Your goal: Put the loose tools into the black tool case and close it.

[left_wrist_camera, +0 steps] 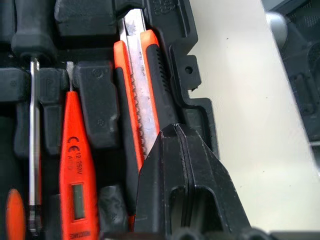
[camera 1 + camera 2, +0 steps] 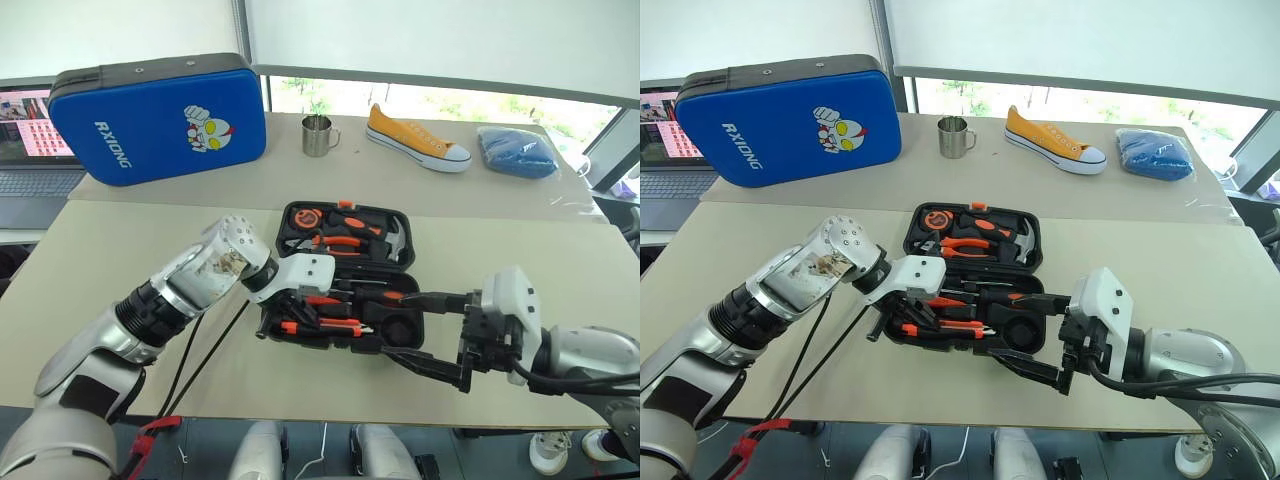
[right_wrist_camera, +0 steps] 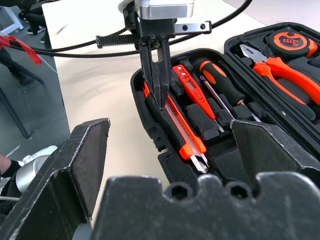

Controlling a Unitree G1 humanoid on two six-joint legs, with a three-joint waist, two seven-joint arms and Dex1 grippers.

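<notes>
The black tool case [image 2: 290, 209] lies open in the middle of the beige table. An orange-black utility knife [image 1: 137, 90] lies in the slot along the case's near-left edge. My left gripper [image 3: 160, 102] is shut, its tips pointing down onto the knife [image 3: 186, 136] with nothing between the fingers. Beside the knife sit a slim small orange screwdriver [image 1: 75, 165] and a long screwdriver with an orange-and-black handle [image 3: 220, 82]. My right gripper [image 2: 425, 332] stands open and empty at the case's near-right corner.
Pliers [image 2: 340, 241], a hammer [image 2: 392, 237] and a round tape measure [image 2: 304, 216] fill the case's far half. On the rear table are a blue case [image 2: 160, 115], metal mug [image 2: 318, 136], orange shoe [image 2: 415, 137] and blue bundle [image 2: 517, 151]; a laptop [image 2: 35, 150] is on a separate surface to the left. Black cables [image 2: 200, 355] hang beside my left arm.
</notes>
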